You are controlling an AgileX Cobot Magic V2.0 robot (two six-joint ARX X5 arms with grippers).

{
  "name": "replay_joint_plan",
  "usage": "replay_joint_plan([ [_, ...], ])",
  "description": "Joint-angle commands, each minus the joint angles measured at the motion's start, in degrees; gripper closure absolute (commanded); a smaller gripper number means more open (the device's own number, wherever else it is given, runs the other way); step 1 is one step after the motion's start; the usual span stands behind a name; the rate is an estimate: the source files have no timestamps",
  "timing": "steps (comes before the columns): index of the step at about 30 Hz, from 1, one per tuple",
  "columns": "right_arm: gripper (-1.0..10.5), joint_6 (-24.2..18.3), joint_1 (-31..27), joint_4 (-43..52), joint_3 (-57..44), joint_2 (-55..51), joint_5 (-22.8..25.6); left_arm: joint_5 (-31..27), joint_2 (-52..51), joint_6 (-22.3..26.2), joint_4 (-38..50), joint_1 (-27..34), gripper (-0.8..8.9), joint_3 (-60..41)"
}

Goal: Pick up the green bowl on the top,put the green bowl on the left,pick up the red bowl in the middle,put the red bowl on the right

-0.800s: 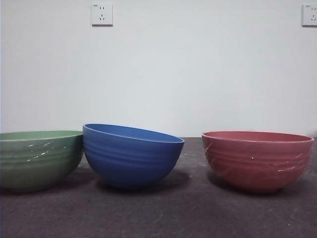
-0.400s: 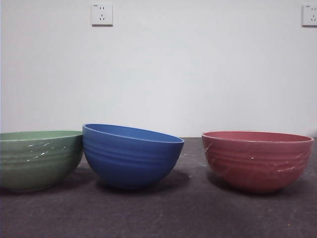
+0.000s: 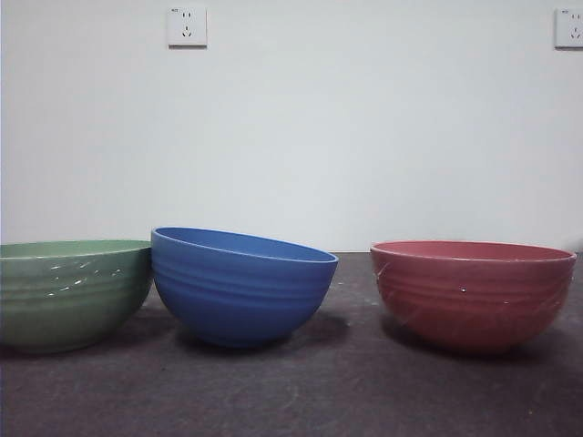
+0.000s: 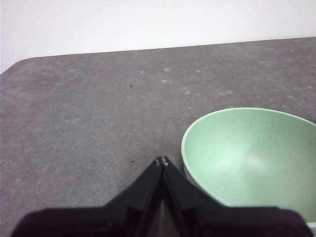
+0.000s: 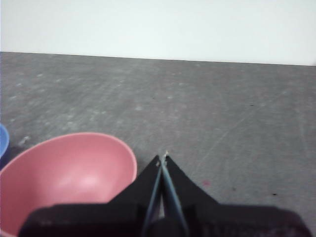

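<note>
Front view, lower left: green bowl (image 3: 68,293) upright on the table (image 3: 301,391). Lower right: red bowl (image 3: 472,293) upright. Between them, the blue bowl (image 3: 239,284) tilts, touching the green one. Positions are unchanged from the earlier frame. Left gripper (image 4: 162,160) and right gripper (image 5: 163,157): jaws closed, empty, above the table.

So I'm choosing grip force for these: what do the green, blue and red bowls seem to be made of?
The green bowl, blue bowl and red bowl all look like moulded plastic or melamine, though glazed ceramic can't be ruled out. Signs: even solid colour, faint horizontal ridges, thin rims, small glossy glints. The green bowl's inside shows a soft satin sheen in the left wrist view.
</note>
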Motion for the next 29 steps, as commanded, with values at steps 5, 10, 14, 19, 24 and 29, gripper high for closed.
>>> replay_joint_plan([
  [5, 9.6, 2.6, -0.2, 2.5, -7.3, -3.8, -0.2, -0.1, -0.1, -0.4, 0.0, 0.2, 8.15, -0.9],
  [10, 9.6, 2.8, -0.2, 1.3, -7.6, -4.6, 0.0, -0.1, -0.1, -0.4, 0.0, 0.2, 8.14, -0.9],
  [14, 9.6, 2.8, -0.2, 1.3, -7.6, -4.0, 0.0, -0.1, -0.1, -0.4, 0.0, 0.2, 8.14, -0.9],
  [19, 9.6, 2.8, -0.2, 1.3, -7.6, -3.7, 0.0, -0.1, -0.1, -0.4, 0.0, 0.2, 8.14, -0.9],
  [24, 9.6, 2.8, -0.2, 1.3, -7.6, -3.7, 0.0, -0.1, -0.1, -0.4, 0.0, 0.2, 8.14, -0.9],
  [29, 9.6, 2.8, -0.2, 1.3, -7.6, -3.7, 0.0, -0.1, -0.1, -0.3, 0.0, 0.2, 8.14, -0.9],
])
